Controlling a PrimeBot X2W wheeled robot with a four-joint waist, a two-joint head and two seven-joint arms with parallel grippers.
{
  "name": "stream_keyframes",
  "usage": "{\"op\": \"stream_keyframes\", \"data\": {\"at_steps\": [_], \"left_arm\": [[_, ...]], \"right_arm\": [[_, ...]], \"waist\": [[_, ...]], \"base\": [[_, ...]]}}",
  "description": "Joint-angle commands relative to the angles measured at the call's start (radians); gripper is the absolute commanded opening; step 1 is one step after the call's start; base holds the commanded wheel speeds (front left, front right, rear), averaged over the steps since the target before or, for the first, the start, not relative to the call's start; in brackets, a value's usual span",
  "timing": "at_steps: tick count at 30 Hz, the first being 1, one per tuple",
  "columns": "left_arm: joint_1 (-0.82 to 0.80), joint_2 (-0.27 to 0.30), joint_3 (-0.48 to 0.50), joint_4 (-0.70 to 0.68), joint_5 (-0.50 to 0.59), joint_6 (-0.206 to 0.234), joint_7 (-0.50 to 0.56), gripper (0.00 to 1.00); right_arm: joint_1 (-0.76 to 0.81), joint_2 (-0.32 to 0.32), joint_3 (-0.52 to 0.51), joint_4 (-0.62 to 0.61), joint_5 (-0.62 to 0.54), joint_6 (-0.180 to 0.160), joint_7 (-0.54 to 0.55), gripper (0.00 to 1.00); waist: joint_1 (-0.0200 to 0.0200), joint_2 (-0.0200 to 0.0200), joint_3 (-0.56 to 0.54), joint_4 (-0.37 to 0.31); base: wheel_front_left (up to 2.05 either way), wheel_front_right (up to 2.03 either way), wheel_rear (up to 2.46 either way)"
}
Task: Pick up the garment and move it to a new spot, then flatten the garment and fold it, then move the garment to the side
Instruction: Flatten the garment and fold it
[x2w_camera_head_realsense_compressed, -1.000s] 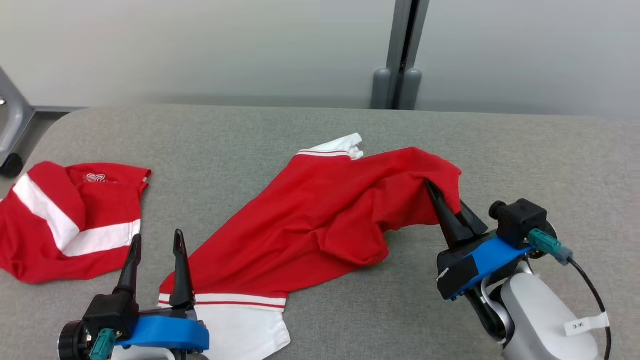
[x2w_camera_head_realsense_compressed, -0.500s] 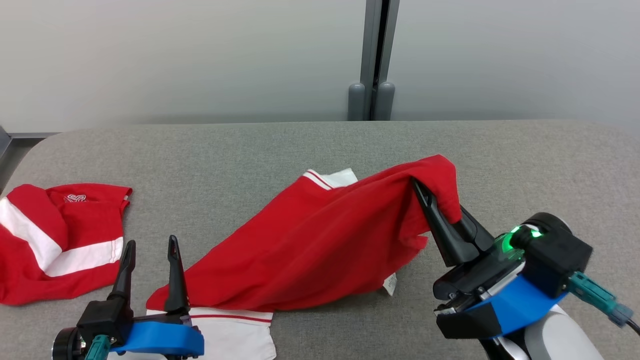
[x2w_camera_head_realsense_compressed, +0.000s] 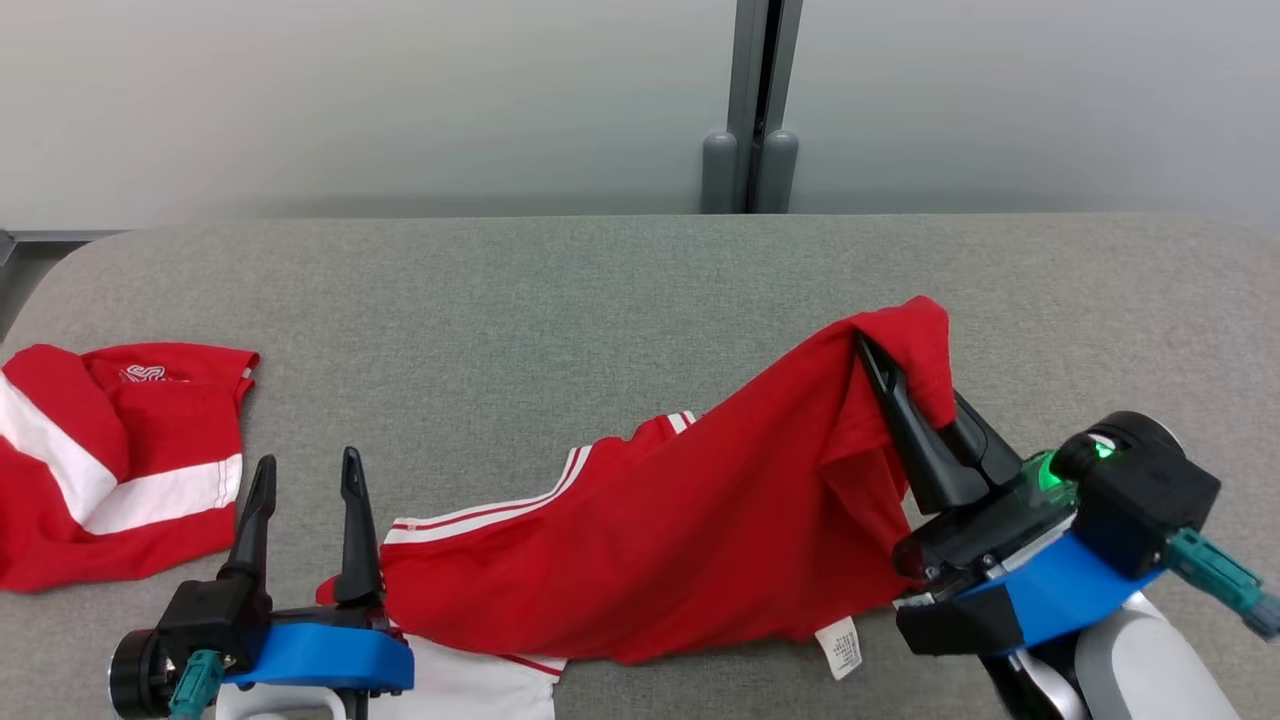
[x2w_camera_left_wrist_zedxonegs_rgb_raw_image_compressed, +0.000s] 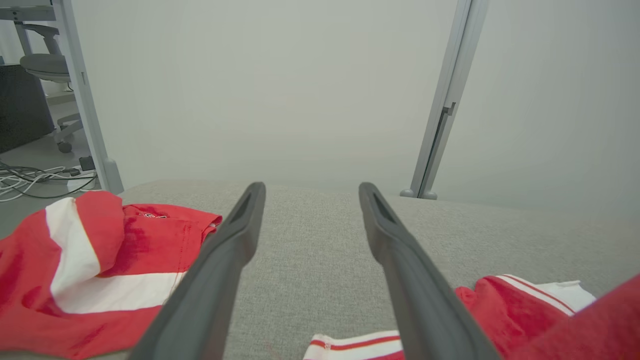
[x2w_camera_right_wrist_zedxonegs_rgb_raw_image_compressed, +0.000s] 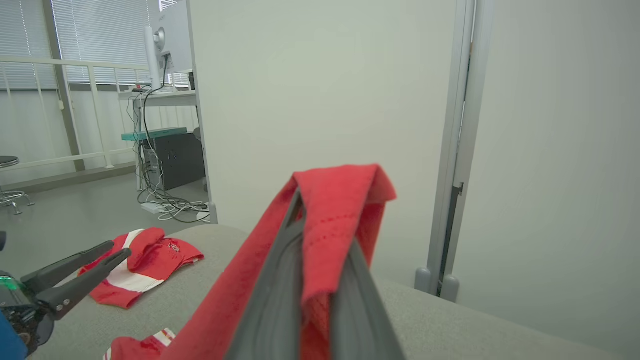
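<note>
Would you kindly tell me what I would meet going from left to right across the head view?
Crumpled red-and-white garment → left gripper, open → red shirt → right gripper, shut on the shirt's raised edge.

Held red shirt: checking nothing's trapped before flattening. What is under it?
The right claw sits under the raised corner of the red shirt, shut on it. A white label hangs below the hem over the grey table. The table beneath the spread cloth is hidden.

The garment (x2w_camera_head_realsense_compressed: 680, 540) is soft matt red cloth, the bench (x2w_camera_head_realsense_compressed: 560, 320) coarse grey woven fabric, the fingers (x2w_camera_head_realsense_compressed: 355, 540) matt dark plastic.
</note>
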Motion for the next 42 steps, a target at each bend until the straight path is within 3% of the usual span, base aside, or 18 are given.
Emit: {"op": "stream_keyframes", "data": {"at_steps": [1,13,22,23,24,25,29,32,42], "left_arm": [[-0.016,-0.001,-0.004,-0.002,-0.007,0.003,-0.003,1.0],[-0.092,-0.001,-0.077,0.012,-0.031,0.011,-0.003,1.0],[-0.13,-0.001,-0.133,0.017,-0.059,0.025,-0.003,1.0],[-0.132,0.0,-0.136,0.017,-0.061,0.027,-0.003,1.0],[-0.133,-0.001,-0.139,0.017,-0.064,0.029,-0.003,1.0],[-0.135,0.0,-0.144,0.018,-0.066,0.029,-0.003,1.0],[-0.142,-0.001,-0.154,0.02,-0.068,0.036,-0.003,1.0],[-0.132,0.0,-0.148,0.024,-0.061,0.037,-0.003,1.0],[-0.086,0.0,-0.087,0.038,-0.009,0.014,-0.003,1.0]], "right_arm": [[-0.028,-0.011,-0.008,0.039,0.006,0.0,-0.016,0.0],[-0.333,-0.075,0.008,0.568,0.006,0.0,-0.201,0.0],[-0.605,-0.089,0.033,0.999,0.0,0.0,-0.246,0.0],[-0.629,-0.089,0.031,1.042,-0.001,0.0,-0.25,0.14],[-0.648,-0.085,0.03,1.091,0.004,0.0,-0.253,0.48],[-0.667,-0.084,0.034,1.137,0.004,0.0,-0.253,1.0],[-0.726,-0.086,0.042,1.268,0.005,0.0,-0.258,1.0],[-0.735,-0.086,0.048,1.299,0.015,0.0,-0.261,1.0],[-0.556,-0.124,0.019,1.087,0.033,0.0,-0.261,1.0]], "waist": [[0.0,0.0,0.01,0.011],[0.0,0.0,0.09,0.116],[0.0,0.0,0.134,0.188],[0.0,0.0,0.139,0.192],[0.0,0.0,0.142,0.195],[0.0,0.0,0.145,0.198],[0.0,0.0,0.15,0.201],[0.0,0.0,0.143,0.185],[0.0,0.0,0.071,0.079]], "base": [[0.0,0.0,0.0],[0.0,0.0,0.0],[0.0,0.0,0.0],[0.0,0.0,0.0],[0.0,0.0,0.0],[0.0,0.0,0.0],[0.0,0.0,0.0],[0.0,0.0,0.0],[0.0,0.0,0.0]]}}
